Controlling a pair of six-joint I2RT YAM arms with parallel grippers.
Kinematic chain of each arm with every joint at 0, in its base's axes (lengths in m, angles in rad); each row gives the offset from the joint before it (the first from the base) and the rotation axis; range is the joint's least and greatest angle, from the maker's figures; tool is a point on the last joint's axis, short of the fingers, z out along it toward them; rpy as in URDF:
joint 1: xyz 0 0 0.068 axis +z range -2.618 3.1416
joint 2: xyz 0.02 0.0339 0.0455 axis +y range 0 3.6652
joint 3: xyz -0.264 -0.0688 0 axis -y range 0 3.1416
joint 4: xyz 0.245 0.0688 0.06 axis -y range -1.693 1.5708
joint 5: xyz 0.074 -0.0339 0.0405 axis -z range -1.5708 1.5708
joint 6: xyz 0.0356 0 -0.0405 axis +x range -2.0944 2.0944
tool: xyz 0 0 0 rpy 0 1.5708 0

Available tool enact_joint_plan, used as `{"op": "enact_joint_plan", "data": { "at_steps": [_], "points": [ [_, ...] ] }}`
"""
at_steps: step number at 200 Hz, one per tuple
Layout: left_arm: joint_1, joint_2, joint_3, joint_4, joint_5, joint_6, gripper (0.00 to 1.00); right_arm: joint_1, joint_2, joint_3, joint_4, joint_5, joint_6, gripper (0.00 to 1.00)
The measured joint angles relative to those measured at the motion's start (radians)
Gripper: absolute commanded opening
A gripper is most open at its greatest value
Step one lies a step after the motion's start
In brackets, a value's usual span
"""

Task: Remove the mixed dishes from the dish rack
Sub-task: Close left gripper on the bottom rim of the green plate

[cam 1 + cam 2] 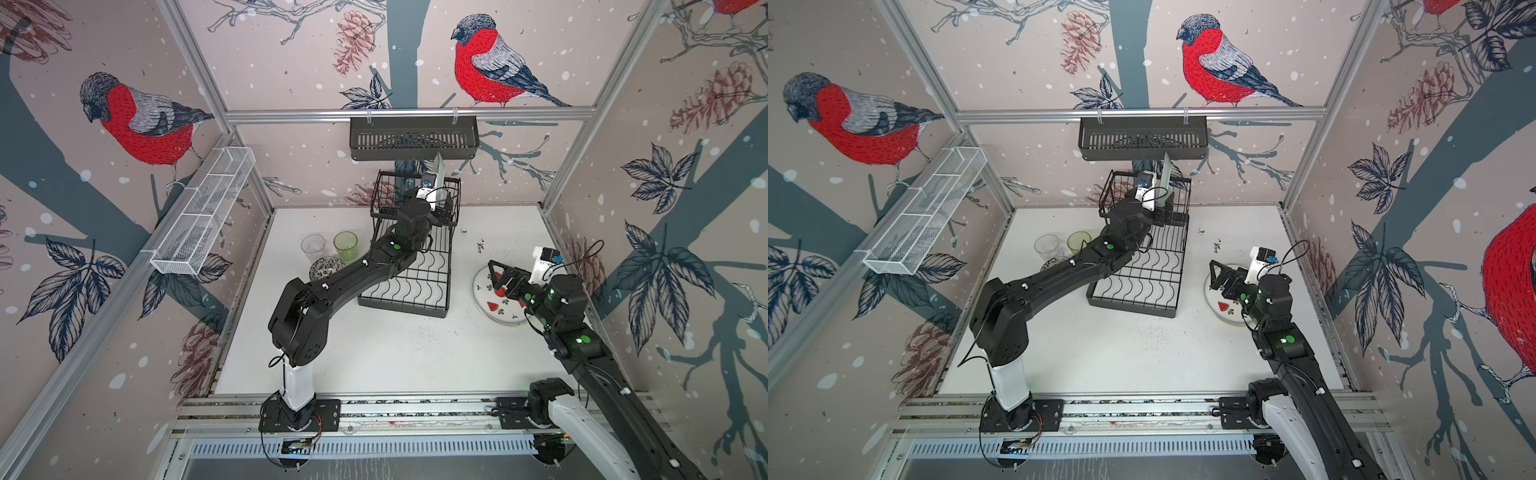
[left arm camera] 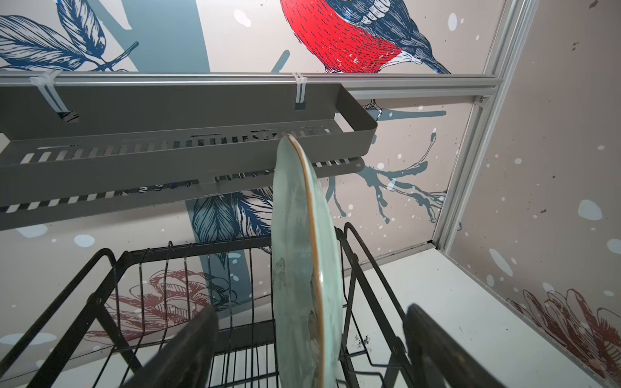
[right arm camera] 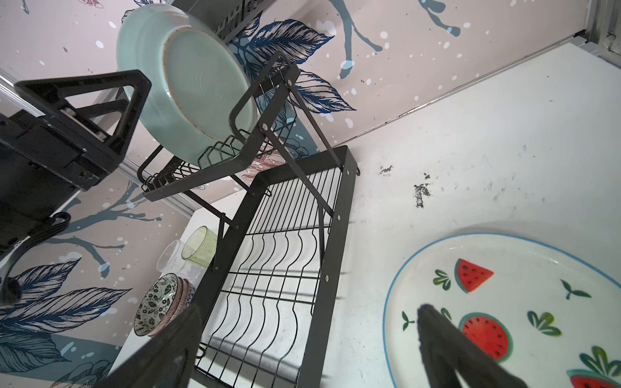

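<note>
Step in hand: grasp of the pale green plate (image 2: 302, 268), the only dish seen in the dish rack (image 1: 403, 308). The plate stands on edge, leaning a little, in the raised slotted section at the rack's far end. The left gripper (image 2: 311, 310) reaches over the rack into that section. Its fingers (image 2: 195, 336) are spread to either side of the plate's lower part, with a gap showing on each side and nothing pinched.

Next move, by judgement: close on the plate near its rim, then lift straight up clear of the slot wires before swinging away. The black wall basket (image 1: 413, 141) hangs close above the rack's raised section, so headroom looks tight. A thin glazed rim may slip in a light grip.

Right gripper (image 1: 496, 276): right of the rack, spread wide and empty, hovering over the watermelon plate (image 1: 494, 309), which lies flat on the desk (image 1: 395, 353).

Containers:
- Rack, raised section: green plate only.
- Rack, flat tray with wavy wires: nothing in it.
- Wall basket, above the rack: no contents made out.
- White mesh basket (image 1: 203, 216), on the wall left of the rack: no contents made out.

Unloaded, on the desk left of the rack: green tumbler (image 1: 345, 245), clear tumbler (image 1: 313, 247), nested patterned bowls (image 3: 158, 309).
</note>
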Motion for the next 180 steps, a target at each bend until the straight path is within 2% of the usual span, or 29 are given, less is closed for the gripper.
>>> {"op": "enact_joint_plan", "data": {
  "at_steps": [28, 77, 107, 119, 180],
  "points": [
    [0.001, 0.028, 0.027, -0.001, -0.003, 0.02, 0.8, 0.0, -0.002, -0.001, -0.003, 0.007, 0.0, 1.0],
    [0.006, 0.058, 0.046, -0.004, -0.005, 0.044, 0.67, 0.0, -0.008, -0.002, -0.012, 0.026, 0.0, 0.99],
    [0.006, 0.065, 0.055, -0.003, 0.001, 0.053, 0.65, 0.0, -0.009, -0.008, -0.017, 0.029, 0.003, 1.0],
    [0.007, 0.068, 0.055, -0.001, 0.001, 0.063, 0.61, 0.0, -0.009, -0.01, -0.021, 0.033, 0.005, 0.99],
    [0.008, 0.093, 0.056, 0.009, 0.011, 0.089, 0.58, 0.0, -0.007, -0.012, -0.034, 0.047, 0.026, 1.0]
  ]
}}
